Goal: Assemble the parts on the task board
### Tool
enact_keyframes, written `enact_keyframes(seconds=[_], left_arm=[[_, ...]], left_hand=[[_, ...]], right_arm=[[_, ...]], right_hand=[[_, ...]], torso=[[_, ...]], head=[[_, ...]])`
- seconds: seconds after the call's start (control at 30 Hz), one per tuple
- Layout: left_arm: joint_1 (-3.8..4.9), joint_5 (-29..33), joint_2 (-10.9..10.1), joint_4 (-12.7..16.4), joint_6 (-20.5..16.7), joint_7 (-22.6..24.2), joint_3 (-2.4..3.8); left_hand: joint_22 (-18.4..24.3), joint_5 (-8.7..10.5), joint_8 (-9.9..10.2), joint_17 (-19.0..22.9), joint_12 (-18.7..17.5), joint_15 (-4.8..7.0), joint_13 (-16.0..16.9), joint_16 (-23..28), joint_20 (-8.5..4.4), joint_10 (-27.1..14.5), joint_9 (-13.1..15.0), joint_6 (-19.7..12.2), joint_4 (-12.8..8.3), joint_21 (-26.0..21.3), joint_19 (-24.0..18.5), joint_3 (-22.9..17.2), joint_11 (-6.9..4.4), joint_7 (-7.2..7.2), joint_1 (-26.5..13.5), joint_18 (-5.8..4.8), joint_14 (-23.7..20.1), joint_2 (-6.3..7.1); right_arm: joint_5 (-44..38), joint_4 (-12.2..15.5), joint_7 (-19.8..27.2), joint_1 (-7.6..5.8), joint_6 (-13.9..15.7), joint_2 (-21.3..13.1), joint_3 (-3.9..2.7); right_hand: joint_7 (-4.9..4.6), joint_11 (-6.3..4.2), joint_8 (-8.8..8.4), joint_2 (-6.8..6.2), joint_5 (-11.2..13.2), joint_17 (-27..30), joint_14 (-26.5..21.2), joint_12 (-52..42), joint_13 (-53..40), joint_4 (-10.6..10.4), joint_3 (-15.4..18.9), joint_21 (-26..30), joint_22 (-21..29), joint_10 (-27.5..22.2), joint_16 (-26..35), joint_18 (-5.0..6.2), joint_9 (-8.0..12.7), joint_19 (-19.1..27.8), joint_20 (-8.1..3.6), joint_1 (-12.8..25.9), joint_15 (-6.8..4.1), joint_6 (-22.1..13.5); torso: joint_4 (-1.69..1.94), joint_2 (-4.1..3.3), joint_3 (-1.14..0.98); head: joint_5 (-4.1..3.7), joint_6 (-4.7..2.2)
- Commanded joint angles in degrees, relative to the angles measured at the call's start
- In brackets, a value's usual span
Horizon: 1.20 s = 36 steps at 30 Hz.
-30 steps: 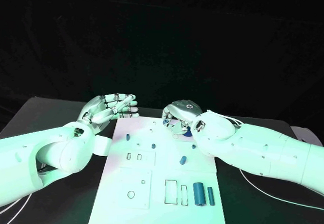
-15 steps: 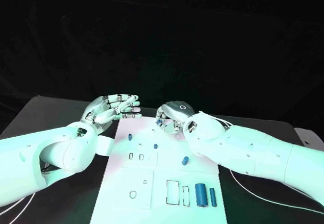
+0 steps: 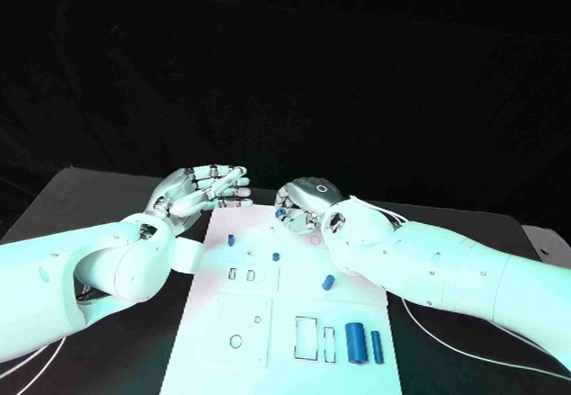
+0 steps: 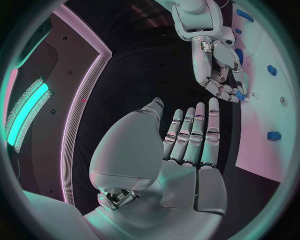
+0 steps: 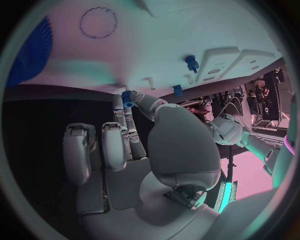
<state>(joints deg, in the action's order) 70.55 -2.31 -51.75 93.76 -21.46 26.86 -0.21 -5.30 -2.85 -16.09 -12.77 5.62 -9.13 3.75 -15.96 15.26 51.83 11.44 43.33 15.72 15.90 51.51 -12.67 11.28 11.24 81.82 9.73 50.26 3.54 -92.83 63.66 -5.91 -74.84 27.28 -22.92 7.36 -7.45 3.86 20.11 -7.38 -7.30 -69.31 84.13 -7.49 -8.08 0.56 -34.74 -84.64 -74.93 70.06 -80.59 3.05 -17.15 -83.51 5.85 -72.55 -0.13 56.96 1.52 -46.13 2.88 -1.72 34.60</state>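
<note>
The white task board [image 3: 257,349] lies in the middle of the black table. My right hand [image 3: 308,203] hovers over the board's far edge and pinches a small blue part [image 5: 127,97] between thumb and fingertips; the same part [image 4: 240,95] shows in the left wrist view. Beside the board's far left corner, my left hand [image 3: 203,191] is raised with its fingers [image 4: 195,131] spread and nothing in it. A blue peg [image 3: 231,240], a smaller blue piece [image 3: 276,256] and a blue block [image 3: 327,280] sit on the board. Near its front right lie a thick blue cylinder [image 3: 355,342] and a thinner one [image 3: 376,346].
Outlined slots [image 3: 302,337] and a ring outline [image 3: 235,341] mark the board's near half. A blue toothed wheel [image 5: 28,50] lies at the rim of the right wrist view, near a toothed circle outline [image 5: 98,22]. Black table [image 3: 90,213] surrounds the board.
My right hand has shifted slightly toward the left hand, still pinching the blue part. The left hand has barely moved. The parts on the board lie as before.
</note>
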Motion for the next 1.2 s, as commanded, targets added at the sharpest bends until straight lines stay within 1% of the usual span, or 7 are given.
enact_keyframes(seconds=[0.03, 0.27, 0.47, 0.8, 0.9, 1.0, 1.2], left_arm=[[0.08, 0.16, 0.15, 0.08, 0.96, 0.43, 0.05], [0.09, 0.16, 0.23, 0.00, 0.96, 0.36, 0.05], [0.09, 0.16, 0.22, -0.04, 0.91, 0.25, 0.05], [0.10, 0.16, 0.17, -0.06, 0.92, 0.16, 0.05], [0.10, 0.16, 0.16, -0.08, 0.94, 0.13, 0.05], [0.11, 0.16, 0.13, -0.09, 0.94, 0.11, 0.05], [0.11, 0.16, -0.04, -0.19, 0.92, 0.07, 0.05]], left_hand=[[0.10, -0.12, 0.29, -0.07, -0.27, -0.24, -0.06, 0.25, -0.15, 0.06, -0.06, -0.16, 0.21, -0.22, 0.37, -0.18, 0.45, 2.91, 0.19, 0.81, -0.12, 0.44], [0.11, -0.12, 0.30, -0.08, -0.31, -0.25, -0.06, 0.28, -0.15, 0.06, -0.07, -0.17, 0.21, -0.23, 0.38, -0.19, 0.45, 2.92, 0.19, 0.81, -0.13, 0.44], [0.11, -0.12, 0.30, -0.08, -0.31, -0.25, -0.06, 0.28, -0.15, 0.06, -0.07, -0.17, 0.21, -0.23, 0.38, -0.19, 0.45, 2.92, 0.19, 0.81, -0.13, 0.44], [0.14, -0.13, 0.32, -0.09, -0.39, -0.27, -0.06, 0.35, -0.14, 0.04, -0.08, -0.18, 0.20, -0.26, 0.40, -0.23, 0.47, 2.93, 0.20, 0.81, -0.19, 0.43], [0.14, -0.13, 0.32, -0.09, -0.39, -0.27, -0.06, 0.35, -0.14, 0.04, -0.08, -0.18, 0.20, -0.26, 0.40, -0.23, 0.47, 2.93, 0.20, 0.81, -0.19, 0.43], [0.16, -0.13, 0.34, -0.09, -0.43, -0.28, -0.06, 0.40, -0.13, 0.04, -0.09, -0.20, 0.19, -0.27, 0.40, -0.26, 0.48, 2.94, 0.21, 0.81, -0.23, 0.42], [0.16, -0.13, 0.34, -0.09, -0.43, -0.28, -0.06, 0.40, -0.13, 0.04, -0.09, -0.20, 0.19, -0.27, 0.40, -0.26, 0.48, 2.94, 0.21, 0.81, -0.23, 0.42]], right_arm=[[-0.35, -0.62, 0.03, 0.23, -0.30, 0.34, 0.11], [-0.34, -1.39, 0.34, 0.24, -1.18, 1.03, 0.11], [-0.26, -1.91, 0.87, 0.27, -2.84, 1.28, 0.11], [-0.13, -2.42, 0.95, 0.26, -2.23, 1.32, 0.11], [-0.11, -2.35, 0.92, 0.24, -1.90, 1.23, 0.11], [-0.14, -1.82, 0.93, 0.23, -1.10, 0.73, 0.11], [-0.12, 1.93, 0.71, 0.03, 0.50, -3.09, -0.14]], right_hand=[[-0.18, 0.11, 0.22, 0.88, -0.35, 0.08, 2.15, -0.05, -0.09, -0.11, -0.03, 0.21, -4.91, -0.17, -0.22, -0.74, -3.57, 0.16, -0.03, -0.43, -0.24, -0.26], [-0.24, 0.20, 0.21, 0.71, -0.31, 0.12, 2.14, 0.12, -0.11, -0.15, 0.02, 0.23, -4.89, -0.39, -0.23, -0.74, -3.73, 0.20, 0.01, -0.23, -0.18, -0.55], [-0.52, 0.50, -0.06, 0.22, 0.26, 0.70, 1.99, 0.69, -0.12, -0.34, 0.14, 0.67, -4.20, -1.23, -0.03, -0.57, -4.05, 0.75, 0.20, 0.32, 0.07, -1.52], [-2.69, 2.63, -2.89, -2.18, 1.81, 6.35, 0.39, 3.47, 0.80, -0.92, 0.09, 4.39, 1.55, -6.73, 2.75, 0.75, -3.83, 4.92, 1.69, 1.67, 1.80, -6.09], [-2.86, 2.83, -3.48, -2.53, 1.85, 7.09, 0.18, 3.58, 0.95, -0.93, 0.16, 5.02, 2.40, -7.42, 3.15, 0.96, -3.74, 5.51, 1.92, 1.71, 1.98, -6.83], [-3.35, 3.26, -5.20, -3.54, 1.53, 10.11, -0.69, 3.60, 1.45, -1.15, 1.08, 7.31, 5.54, -9.98, 4.81, 1.68, -3.43, 7.62, 2.38, 2.11, 2.46, -8.72], [-3.37, 3.42, -5.82, -4.41, 1.16, 11.39, -0.98, 3.26, 1.65, -1.13, 2.26, 8.30, 6.70, -10.96, 5.53, 1.93, -3.48, 8.27, 2.53, 2.20, 2.50, -9.07]], torso=[[-0.10, -0.06, -0.05], [0.02, -0.05, -0.03], [-0.11, -0.10, -0.05], [-0.13, -0.10, -0.02], [-0.13, -0.11, -0.03], [-0.17, -0.10, -0.04], [-0.24, -0.06, -0.08]], head=[[0.00, 0.00], [-0.04, 0.06], [0.07, 0.16], [0.13, 0.15], [0.14, 0.15], [0.10, 0.15], [0.23, -0.01]])
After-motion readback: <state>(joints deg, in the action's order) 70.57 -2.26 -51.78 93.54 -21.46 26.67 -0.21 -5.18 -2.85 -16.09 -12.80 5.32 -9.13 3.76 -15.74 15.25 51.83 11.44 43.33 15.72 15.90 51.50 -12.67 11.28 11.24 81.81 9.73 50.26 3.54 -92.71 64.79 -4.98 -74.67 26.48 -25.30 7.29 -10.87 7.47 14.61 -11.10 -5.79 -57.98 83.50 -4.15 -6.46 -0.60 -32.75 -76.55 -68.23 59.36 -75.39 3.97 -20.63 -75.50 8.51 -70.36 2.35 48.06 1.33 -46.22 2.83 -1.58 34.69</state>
